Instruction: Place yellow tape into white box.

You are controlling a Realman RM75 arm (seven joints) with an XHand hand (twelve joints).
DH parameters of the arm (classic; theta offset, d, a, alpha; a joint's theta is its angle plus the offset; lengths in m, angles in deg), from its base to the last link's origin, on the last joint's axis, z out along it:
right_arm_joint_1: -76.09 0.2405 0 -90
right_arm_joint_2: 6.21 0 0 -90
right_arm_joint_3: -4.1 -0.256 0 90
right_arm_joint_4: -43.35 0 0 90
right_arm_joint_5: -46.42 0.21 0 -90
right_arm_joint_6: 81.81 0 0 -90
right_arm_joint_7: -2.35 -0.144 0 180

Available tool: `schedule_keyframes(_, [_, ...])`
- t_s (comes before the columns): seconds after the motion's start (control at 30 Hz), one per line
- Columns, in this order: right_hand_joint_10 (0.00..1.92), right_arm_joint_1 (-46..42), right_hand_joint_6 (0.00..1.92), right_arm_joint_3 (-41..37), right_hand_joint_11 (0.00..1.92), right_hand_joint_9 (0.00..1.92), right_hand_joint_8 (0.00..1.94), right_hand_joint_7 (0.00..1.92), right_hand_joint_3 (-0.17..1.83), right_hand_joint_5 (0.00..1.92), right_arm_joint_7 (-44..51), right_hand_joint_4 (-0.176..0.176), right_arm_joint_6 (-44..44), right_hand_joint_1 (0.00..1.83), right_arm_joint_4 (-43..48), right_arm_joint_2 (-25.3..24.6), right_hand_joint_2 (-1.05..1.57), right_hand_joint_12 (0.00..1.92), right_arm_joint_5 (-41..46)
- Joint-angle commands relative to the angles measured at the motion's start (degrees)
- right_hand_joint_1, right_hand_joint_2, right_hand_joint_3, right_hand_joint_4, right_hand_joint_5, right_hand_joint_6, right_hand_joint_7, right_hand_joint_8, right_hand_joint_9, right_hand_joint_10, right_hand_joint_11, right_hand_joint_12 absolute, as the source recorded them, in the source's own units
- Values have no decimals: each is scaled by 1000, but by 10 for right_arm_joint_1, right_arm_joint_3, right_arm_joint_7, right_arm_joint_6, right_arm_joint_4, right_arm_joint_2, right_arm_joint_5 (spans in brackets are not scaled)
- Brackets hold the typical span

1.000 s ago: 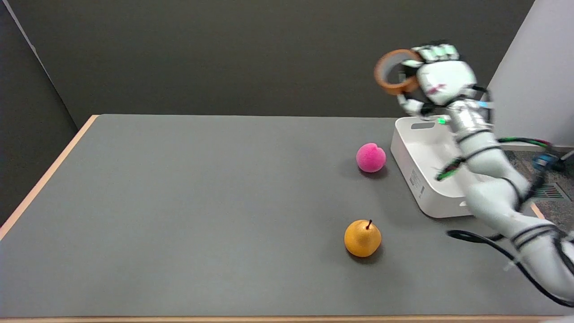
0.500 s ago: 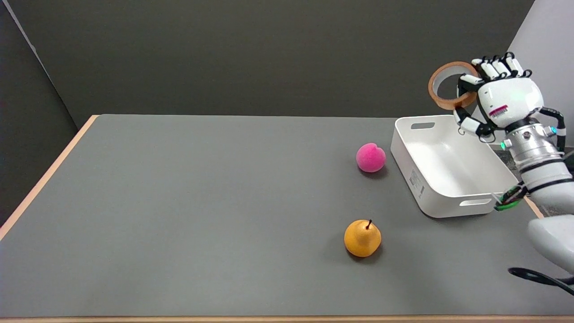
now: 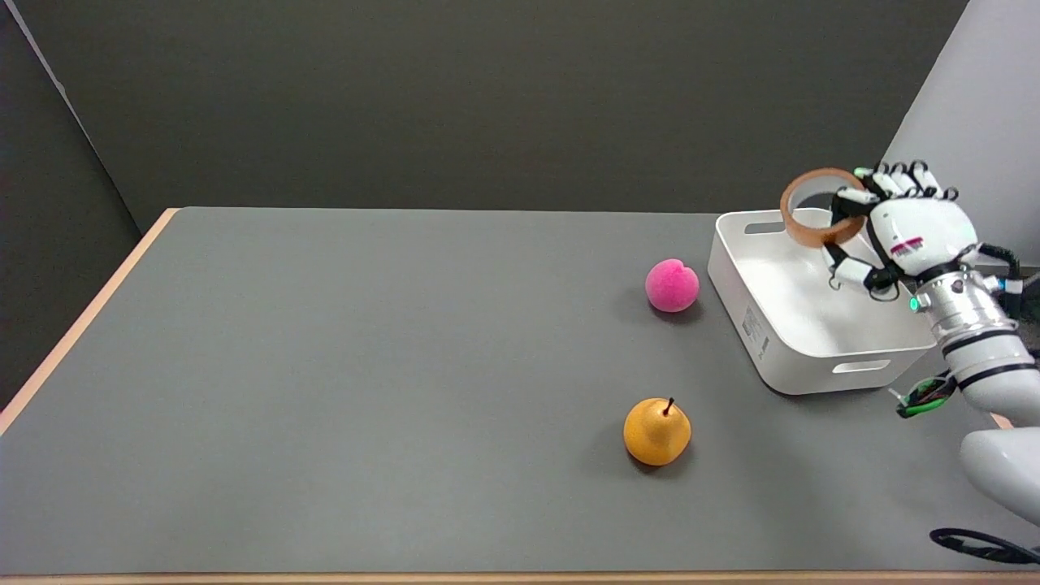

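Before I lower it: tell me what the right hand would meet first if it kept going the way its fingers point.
The right hand holds the yellow tape and points left and slightly away. It appears to be above the white box, so it would probably pass over the rim towards the dark back wall, though depth is unclear from this view.

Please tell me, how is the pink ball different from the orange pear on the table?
The pink ball looks fuzzy and matte, while the orange pear looks smooth with a slight shine. The pear has a dark stem on top; the ball has none, only a small notch at its upper edge. The ball lies close beside the white box, the pear nearer the camera and farther from it. Both are roundish, similar in size, and rest untouched on the grey table.
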Motion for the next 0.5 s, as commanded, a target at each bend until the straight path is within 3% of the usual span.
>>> schedule_keyframes(0.03, [502, -13, 955, 53, -1, 102, 261, 200, 909, 397, 63, 174, 33, 696, -45, -33, 689, 933, 231])
schedule_keyframes(0.1, [362, -24, 254, 54, -1, 5, 14, 10, 918, 36, 41, 131, 55, 422, -30, -29, 528, 939, 233])
schedule_keyframes(0.13, [302, -26, 154, 55, -1, -1, -1, -1, 917, 8, 35, 123, 61, 389, -22, -28, 511, 919, 233])
schedule_keyframes(0.37, [173, -41, 15, 66, -1, -1, -1, -1, 867, -1, 21, 120, 148, 345, 65, -22, 480, 933, 235])
schedule_keyframes(0.5, [56, -36, 28, 52, -1, 0, -1, -1, 911, -1, 21, 113, 170, 365, 119, -18, 488, 777, 252])
